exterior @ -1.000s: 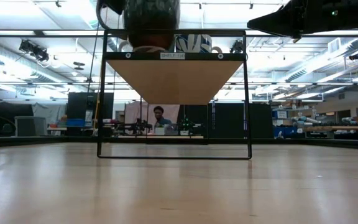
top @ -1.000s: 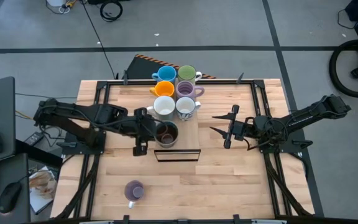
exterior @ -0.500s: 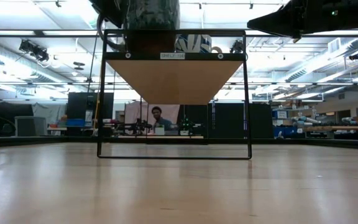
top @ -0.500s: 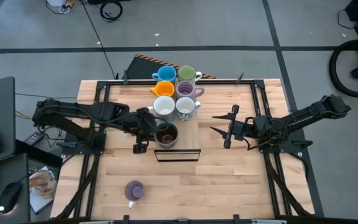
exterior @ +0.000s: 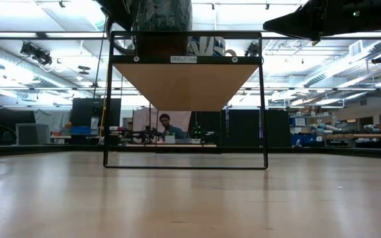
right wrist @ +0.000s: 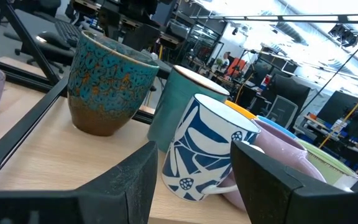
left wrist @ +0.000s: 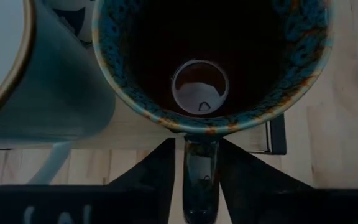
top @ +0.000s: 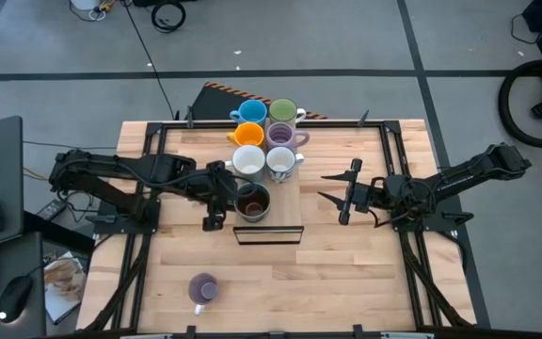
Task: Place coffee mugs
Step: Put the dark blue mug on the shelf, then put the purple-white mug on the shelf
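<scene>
Dark mug seated at front of shelf (top: 290, 224), handle being released.
Lone lilac mug (top: 202, 288) waits before shelf. Left gripper (left wrist: 201, 171) releases dark mug (top: 251, 202) handle, likely to finish placement. Six mugs (top: 266, 137) cluster behind. Right gripper (top: 343, 197), beside shelf, fingers spread, empty.

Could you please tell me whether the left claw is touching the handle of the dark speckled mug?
Not touching. The left wrist view shows the left claw with both fingers open around the handle of the dark speckled mug, thin gaps showing.
</scene>
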{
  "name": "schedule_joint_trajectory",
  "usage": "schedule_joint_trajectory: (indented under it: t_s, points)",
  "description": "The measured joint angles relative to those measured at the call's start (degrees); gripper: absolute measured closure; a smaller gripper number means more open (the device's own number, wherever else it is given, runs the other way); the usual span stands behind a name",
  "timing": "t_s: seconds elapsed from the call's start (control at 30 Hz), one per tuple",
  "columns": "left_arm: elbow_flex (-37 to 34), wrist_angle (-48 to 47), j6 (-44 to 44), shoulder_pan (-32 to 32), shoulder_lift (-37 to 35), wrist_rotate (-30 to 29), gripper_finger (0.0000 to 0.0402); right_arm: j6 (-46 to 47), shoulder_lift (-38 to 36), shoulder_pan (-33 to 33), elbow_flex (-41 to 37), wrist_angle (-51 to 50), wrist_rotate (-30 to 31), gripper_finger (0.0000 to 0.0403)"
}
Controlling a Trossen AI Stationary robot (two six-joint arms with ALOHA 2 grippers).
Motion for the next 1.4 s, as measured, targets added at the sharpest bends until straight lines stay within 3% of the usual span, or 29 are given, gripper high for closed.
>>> schedule_joint_trajectory:
  t_s: [0.3,0.57,0.73,0.9,1.07,1.23,1.4]
  points:
    - [1.3,-1.7,-0.9,0.0,0.1,-1.2,0.0206,0.0,0.0,0.0,0.0,0.0,0.0,0.0194]
    - [10.0,-9.0,-3.1,-0.6,0.0,-2.8,0.0197,0.0,0.0,0.0,0.0,-0.1,0.0,0.0194]
    - [12.5,-13.8,-13.1,-3.2,0.0,0.2,0.0196,0.0,0.0,0.0,0.0,-0.8,0.0,0.0194]
    - [12.5,-24.2,-32.3,-8.7,0.1,5.8,0.0196,0.3,0.0,0.0,0.0,-1.1,0.0,0.0194]
    - [12.4,-26.8,-49.2,-17.6,2.2,5.9,0.0196,0.5,0.0,0.0,0.0,-1.5,0.0,0.0194]
    - [12.4,-26.4,-56.1,-25.8,6.7,4.5,0.0209,0.5,0.0,0.0,0.0,-1.6,0.1,0.0194]
    - [12.4,-25.8,-54.0,-30.5,13.7,5.0,0.0224,0.5,0.0,0.0,0.0,-1.3,0.0,0.0194]
